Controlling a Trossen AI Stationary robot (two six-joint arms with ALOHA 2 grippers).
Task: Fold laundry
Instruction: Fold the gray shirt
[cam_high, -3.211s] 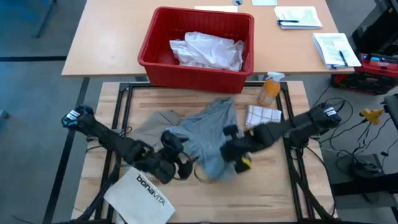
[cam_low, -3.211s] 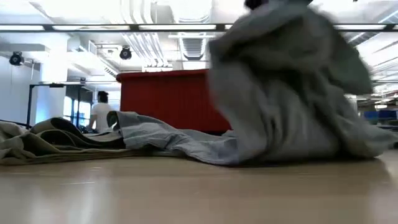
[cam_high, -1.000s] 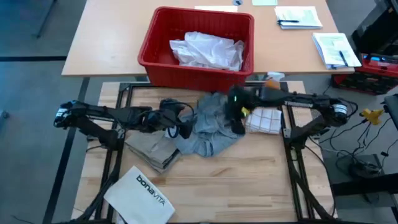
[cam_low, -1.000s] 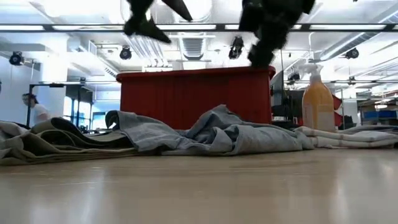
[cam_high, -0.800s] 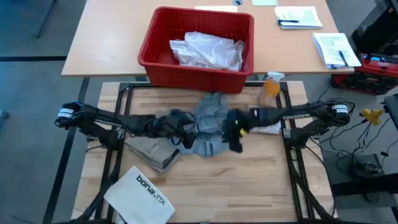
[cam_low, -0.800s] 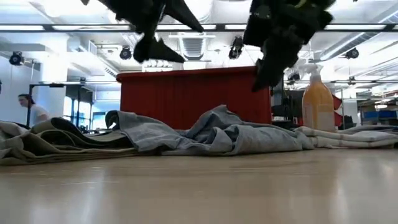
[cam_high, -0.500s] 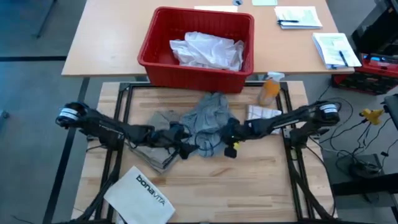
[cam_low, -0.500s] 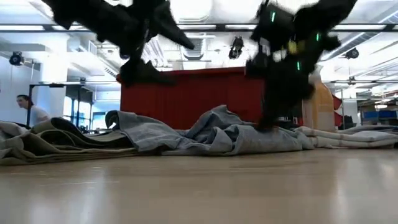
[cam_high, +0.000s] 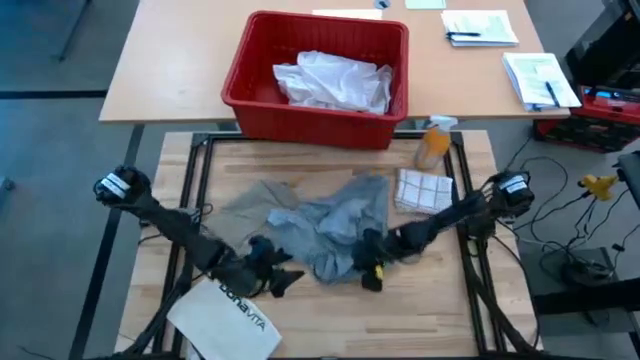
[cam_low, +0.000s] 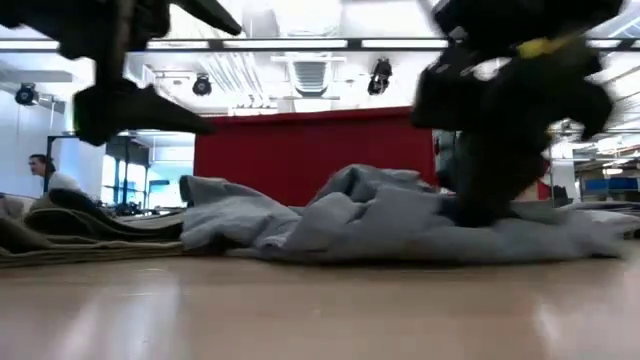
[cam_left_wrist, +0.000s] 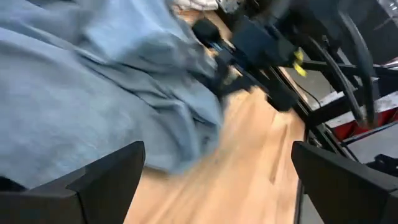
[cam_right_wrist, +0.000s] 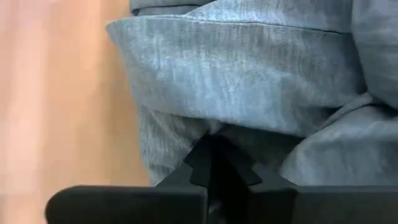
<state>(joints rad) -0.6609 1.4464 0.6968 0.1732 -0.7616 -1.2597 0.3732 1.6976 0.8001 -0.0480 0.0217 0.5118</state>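
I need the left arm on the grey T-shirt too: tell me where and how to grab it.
Grip the grey T-shirt at its near-left hem edge, coming in low from the table's front. That edge lies loose on bare wood beside the open left claw; the right claw already pinches the near-right fold.

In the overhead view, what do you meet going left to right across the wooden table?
White bag → left tool → grey T-shirt → right tool → folded checked cloth.

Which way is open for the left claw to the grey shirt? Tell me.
Probably straight ahead: the left claw is open just off the grey shirt, bare wood between them. The right claw grips its near-right edge.
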